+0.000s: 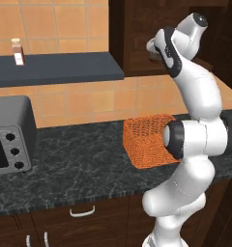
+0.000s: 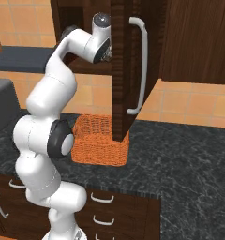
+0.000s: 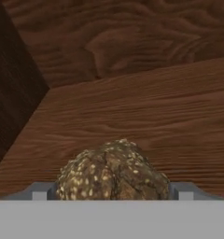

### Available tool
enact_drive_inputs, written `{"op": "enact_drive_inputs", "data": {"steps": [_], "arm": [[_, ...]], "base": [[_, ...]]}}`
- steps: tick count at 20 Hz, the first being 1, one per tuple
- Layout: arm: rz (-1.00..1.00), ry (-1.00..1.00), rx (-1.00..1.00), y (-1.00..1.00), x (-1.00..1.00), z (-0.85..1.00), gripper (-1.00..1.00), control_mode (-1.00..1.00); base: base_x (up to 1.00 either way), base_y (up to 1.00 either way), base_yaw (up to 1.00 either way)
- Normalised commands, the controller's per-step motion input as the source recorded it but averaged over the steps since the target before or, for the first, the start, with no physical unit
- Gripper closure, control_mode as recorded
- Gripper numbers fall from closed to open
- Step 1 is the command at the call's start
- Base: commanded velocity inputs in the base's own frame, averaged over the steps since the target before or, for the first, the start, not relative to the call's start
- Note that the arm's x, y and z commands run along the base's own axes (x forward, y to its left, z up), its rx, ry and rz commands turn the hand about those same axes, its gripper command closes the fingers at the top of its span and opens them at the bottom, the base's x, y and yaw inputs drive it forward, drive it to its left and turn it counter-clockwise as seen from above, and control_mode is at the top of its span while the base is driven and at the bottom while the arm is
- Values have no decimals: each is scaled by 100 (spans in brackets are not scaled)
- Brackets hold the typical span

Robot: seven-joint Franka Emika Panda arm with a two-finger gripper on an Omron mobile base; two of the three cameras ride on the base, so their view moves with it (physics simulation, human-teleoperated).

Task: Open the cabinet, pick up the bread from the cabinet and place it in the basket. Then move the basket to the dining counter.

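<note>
The cabinet (image 1: 137,29) stands open, and its door (image 2: 126,70) with the long silver handle (image 2: 142,65) swings out over the worktop. My arm reaches up into it. In the hand view the lumpy seeded bread (image 3: 114,170) rests on the wooden cabinet floor. My gripper (image 3: 113,192) straddles it, with one fingertip (image 3: 39,191) against each side of the loaf. The orange wicker basket (image 1: 149,140) (image 2: 98,140) sits on the dark worktop below the cabinet, partly hidden by my arm and the door. The dining counter is out of view.
A grey toaster oven (image 1: 9,140) stands at the left on the speckled worktop (image 1: 74,164). A dark wall shelf (image 1: 55,67) carries a small jar (image 1: 17,51). The cabinet's dark side wall (image 3: 11,93) lies close on the left of the hand.
</note>
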Motion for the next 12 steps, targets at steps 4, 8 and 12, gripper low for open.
{"op": "enact_drive_inputs", "data": {"steps": [4,8,12], "arm": [[0,0,0,26,-100,0,100,-100],[0,0,0,13,-100,0,100,-100],[0,1,0,0,-100,0,100,-100]], "base": [[0,0,0],[0,0,0],[0,0,0]]}}
